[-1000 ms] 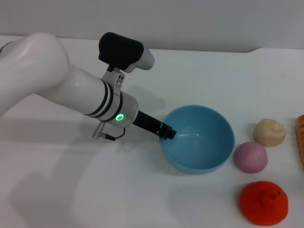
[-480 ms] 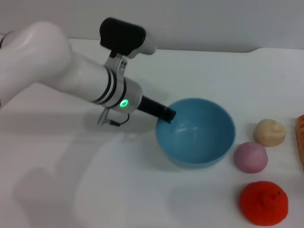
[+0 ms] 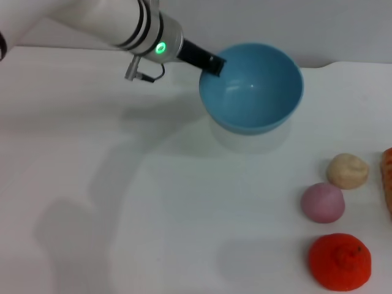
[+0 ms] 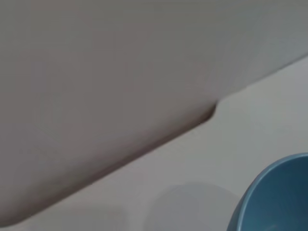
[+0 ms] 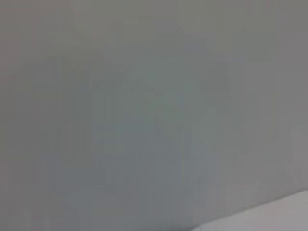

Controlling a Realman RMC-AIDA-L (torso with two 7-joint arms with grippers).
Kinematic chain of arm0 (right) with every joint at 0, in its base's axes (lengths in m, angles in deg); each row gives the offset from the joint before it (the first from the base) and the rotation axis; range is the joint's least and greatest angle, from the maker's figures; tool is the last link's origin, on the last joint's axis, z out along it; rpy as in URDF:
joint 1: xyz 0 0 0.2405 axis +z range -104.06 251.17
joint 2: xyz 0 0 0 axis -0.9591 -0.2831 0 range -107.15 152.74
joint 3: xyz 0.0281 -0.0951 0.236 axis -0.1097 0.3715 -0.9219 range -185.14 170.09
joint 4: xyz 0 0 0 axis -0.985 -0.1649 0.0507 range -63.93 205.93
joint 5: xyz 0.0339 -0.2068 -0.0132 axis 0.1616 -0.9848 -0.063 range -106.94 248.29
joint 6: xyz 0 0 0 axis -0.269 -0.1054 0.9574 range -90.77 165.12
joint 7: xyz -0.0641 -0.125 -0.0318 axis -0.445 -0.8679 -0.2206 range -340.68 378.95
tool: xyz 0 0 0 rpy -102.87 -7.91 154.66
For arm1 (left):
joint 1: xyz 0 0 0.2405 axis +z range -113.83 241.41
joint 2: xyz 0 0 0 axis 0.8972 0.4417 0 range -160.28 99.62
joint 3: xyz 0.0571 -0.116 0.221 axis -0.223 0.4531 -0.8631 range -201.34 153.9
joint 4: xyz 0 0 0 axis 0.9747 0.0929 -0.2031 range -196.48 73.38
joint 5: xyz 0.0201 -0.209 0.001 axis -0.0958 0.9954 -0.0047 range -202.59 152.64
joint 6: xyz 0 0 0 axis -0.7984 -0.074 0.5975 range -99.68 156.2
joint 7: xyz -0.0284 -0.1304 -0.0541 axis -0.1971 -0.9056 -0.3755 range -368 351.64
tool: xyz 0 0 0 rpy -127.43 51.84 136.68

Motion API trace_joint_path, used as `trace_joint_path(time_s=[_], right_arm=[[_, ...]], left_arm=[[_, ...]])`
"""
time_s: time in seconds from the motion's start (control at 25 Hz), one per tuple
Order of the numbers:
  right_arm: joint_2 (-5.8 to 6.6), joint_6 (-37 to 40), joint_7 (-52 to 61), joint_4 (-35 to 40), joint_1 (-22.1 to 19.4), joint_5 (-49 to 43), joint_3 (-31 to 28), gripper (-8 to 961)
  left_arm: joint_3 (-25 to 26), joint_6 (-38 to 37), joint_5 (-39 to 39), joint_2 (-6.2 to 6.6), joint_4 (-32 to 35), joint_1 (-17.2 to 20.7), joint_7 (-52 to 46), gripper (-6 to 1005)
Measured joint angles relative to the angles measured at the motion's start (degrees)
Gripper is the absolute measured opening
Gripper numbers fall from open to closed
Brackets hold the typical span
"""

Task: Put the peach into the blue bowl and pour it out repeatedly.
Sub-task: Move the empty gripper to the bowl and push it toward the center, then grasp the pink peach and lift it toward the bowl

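Peach (image 3: 323,202), a smooth matte pink ball, sits on the desk (image 3: 153,214) while the left gripper's (image 3: 213,64) jaws, partly hidden, clamp the blue bowl's (image 3: 257,92) rim.

Left arm reaches in from upper left, its gripper (image 3: 213,63) raised high.

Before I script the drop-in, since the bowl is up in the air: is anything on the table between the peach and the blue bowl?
Nothing visible. The left gripper holds the blue bowl aloft; only bare table separates it from the peach.
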Motion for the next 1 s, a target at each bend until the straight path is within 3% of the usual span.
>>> trace_joint_path(time_s=[0.16, 0.28, 0.4, 0.52, 0.68, 0.84, 1.0], right_arm=[[-1.58, 6.55, 27.94, 22.41, 2.30, -11.07, 6.81, 545], [-1.42, 12.12, 42.61, 35.27, 3.62, -17.50, 13.44, 545], [-1.15, 17.96, 53.46, 43.41, 5.56, -24.11, 18.46, 544], [-0.81, 20.48, 61.34, 45.17, 8.34, -31.91, 24.51, 544], [-0.91, 18.74, 66.39, 40.71, 11.82, -39.76, 33.56, 539], [-1.28, 14.01, 66.97, 34.32, 13.10, -39.99, 39.70, 514], [-1.28, 10.84, 67.10, 30.18, 14.22, -40.11, 40.87, 489]], left_arm=[[1.09, 0.36, -2.04, -0.11, -0.56, -1.05, -0.69, -1], [1.18, 0.90, -2.42, -0.15, -0.81, -1.14, -1.76, -1], [1.17, 1.48, -3.71, -0.15, -0.84, -1.12, -3.45, -1], [0.88, 2.41, -4.35, -0.26, -0.86, -1.30, -4.18, -1], [0.80, 3.02, -4.39, -0.32, -0.88, -1.35, -4.34, -1], [0.75, 3.72, -4.42, -0.37, -0.88, -1.42, -4.36, -1], [0.75, 3.79, -4.46, -0.33, -0.88, -1.39, -4.27, 0]])
